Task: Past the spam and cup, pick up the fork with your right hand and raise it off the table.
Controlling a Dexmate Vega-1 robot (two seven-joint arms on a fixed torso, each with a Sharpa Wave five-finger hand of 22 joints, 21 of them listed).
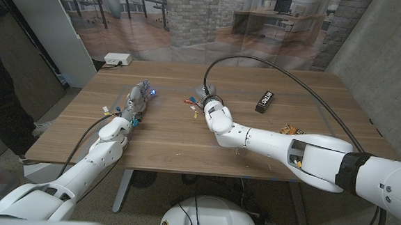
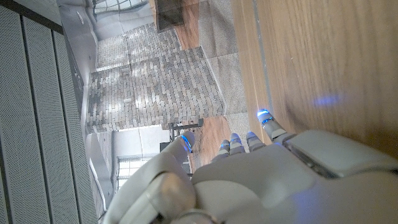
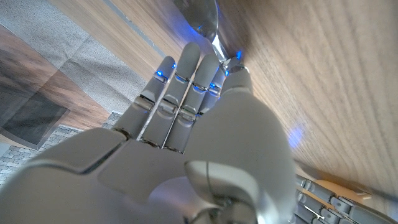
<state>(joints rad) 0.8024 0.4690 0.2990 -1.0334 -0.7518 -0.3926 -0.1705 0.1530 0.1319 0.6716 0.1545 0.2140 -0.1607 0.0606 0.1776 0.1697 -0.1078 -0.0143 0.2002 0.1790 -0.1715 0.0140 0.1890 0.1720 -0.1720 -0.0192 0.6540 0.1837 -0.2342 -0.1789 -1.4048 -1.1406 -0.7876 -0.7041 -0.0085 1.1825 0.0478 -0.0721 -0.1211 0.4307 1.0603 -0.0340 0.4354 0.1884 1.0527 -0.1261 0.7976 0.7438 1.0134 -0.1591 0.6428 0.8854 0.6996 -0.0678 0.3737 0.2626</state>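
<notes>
The fork point(image 3: 200, 15) is seen in the right wrist view as a shiny piece of metal lying on the wooden tabletop point(image 1: 178, 142), just past the fingertips of the right hand point(image 3: 186, 93). Only a part of it is caught there, and its prongs cannot be made out. In the head view it cannot be told apart from the hand that reaches over it.

The right hand point(image 1: 211, 107) is stretched out low over the tabletop near its middle, at about 12 o'clock from the centre. Its fingers point(image 3: 194, 68) are held straight and close side by side, and the metal is pinched between them and the thumb.

The left hand point(image 1: 138, 98) is placed at 9 o'clock from the right hand, well apart from it. Its fingers point(image 2: 236, 142) are extended and slightly parted, and nothing is held.

A few small coloured bits point(image 1: 190, 105) are scattered just beside the right hand at 9 o'clock. A black box point(image 1: 264, 101) is found at 3 o'clock from that hand, and a small packet point(image 1: 288, 129) at 4 o'clock.
</notes>
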